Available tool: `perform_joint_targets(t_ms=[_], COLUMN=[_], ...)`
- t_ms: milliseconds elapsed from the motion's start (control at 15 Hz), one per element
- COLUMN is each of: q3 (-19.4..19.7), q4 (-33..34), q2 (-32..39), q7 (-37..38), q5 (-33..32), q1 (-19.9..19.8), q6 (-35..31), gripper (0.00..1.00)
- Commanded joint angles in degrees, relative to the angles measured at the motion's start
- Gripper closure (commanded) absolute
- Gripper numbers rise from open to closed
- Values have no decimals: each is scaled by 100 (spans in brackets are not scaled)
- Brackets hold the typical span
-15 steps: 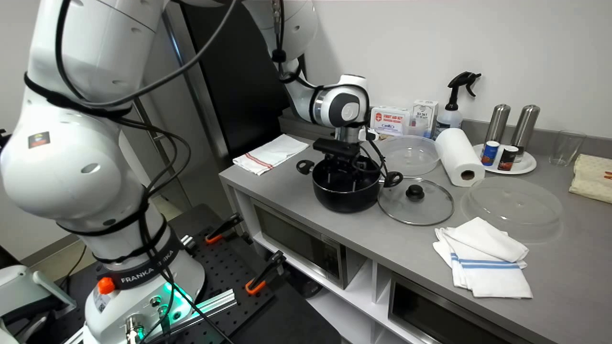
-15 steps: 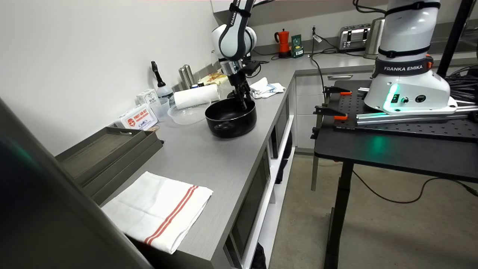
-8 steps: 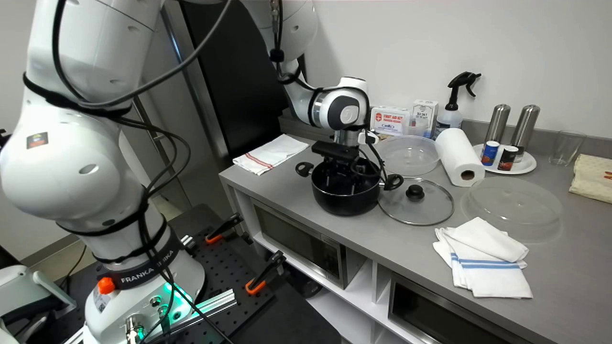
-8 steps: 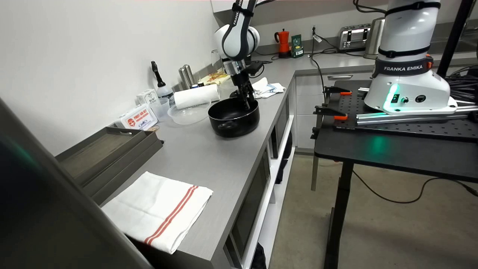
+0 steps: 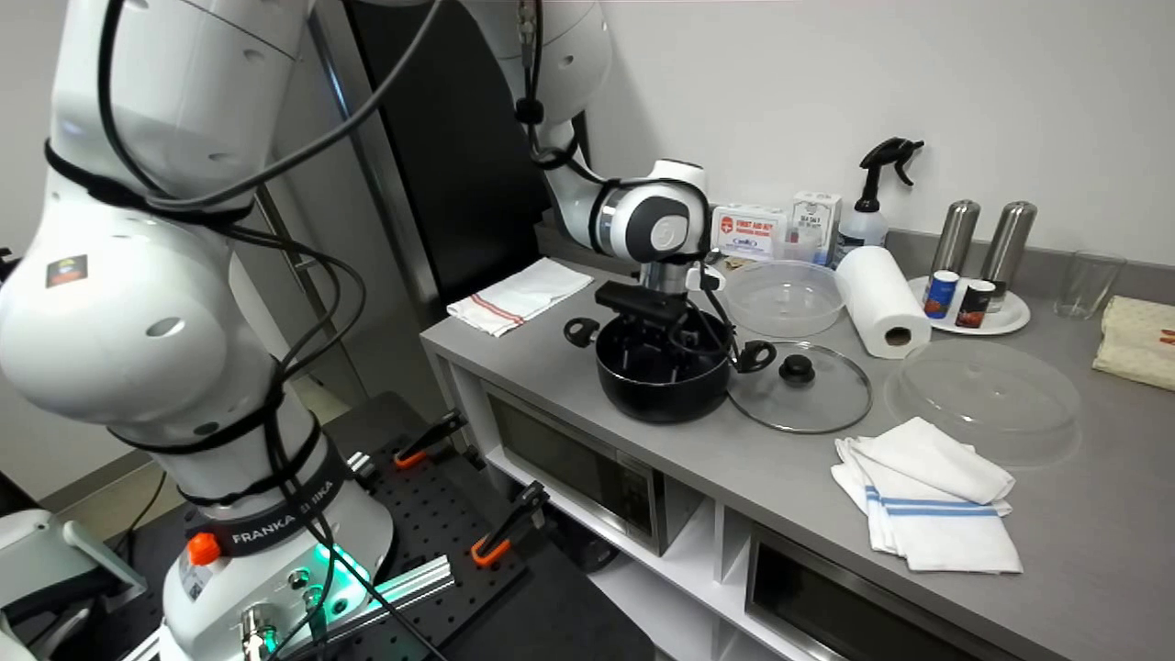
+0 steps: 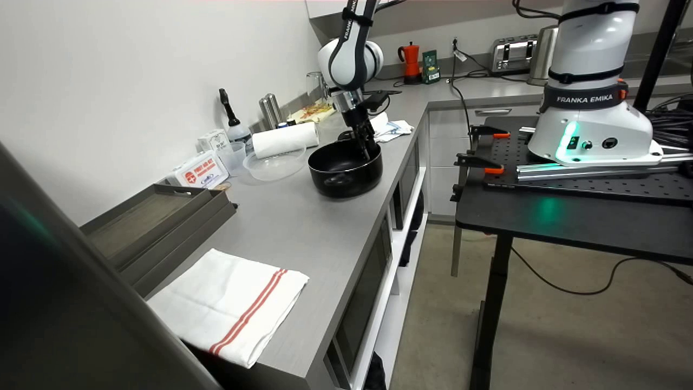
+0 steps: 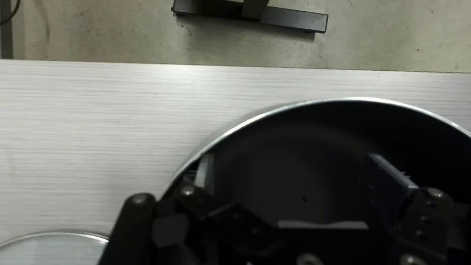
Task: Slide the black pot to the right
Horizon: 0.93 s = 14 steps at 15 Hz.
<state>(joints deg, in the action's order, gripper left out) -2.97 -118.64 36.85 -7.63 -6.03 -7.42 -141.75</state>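
The black pot (image 5: 663,399) stands upright on the counter near its front edge. It also shows in another exterior view (image 6: 346,185) and in the wrist view (image 7: 368,110). My gripper (image 5: 651,365) reaches down into the pot; it also shows in another exterior view (image 6: 367,157). In the wrist view the gripper (image 7: 297,165) is open, with its fingers wide apart and nothing between them. The left finger (image 7: 204,171) is close to the pot's inner wall; I cannot tell whether it touches. The right finger (image 7: 392,173) is well inside the pot.
The glass lid (image 5: 812,404) lies beside the pot, under one pot handle (image 5: 755,355). Clear plastic covers (image 5: 785,298), a paper towel roll (image 5: 877,298) and a blue-striped towel (image 5: 936,514) lie farther along. A red-striped towel (image 6: 233,303) and grey trays (image 6: 157,216) are at the other end.
The pot and my gripper have moved together a little toward the counter's front edge; in an exterior view they shift right. The gripper stays open inside the pot.
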Motion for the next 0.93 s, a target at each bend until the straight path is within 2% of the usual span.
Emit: perform_joint_targets(t_ms=[0,400,867], q3=[26,18,-8], q4=[-243,-282,-207], q2=[-206,-287,-317], q7=[-246,-258,-142], q5=[209,214,109], q1=[-34,-11,257], q6=[-128,-143,-276], gripper=[0,0,0])
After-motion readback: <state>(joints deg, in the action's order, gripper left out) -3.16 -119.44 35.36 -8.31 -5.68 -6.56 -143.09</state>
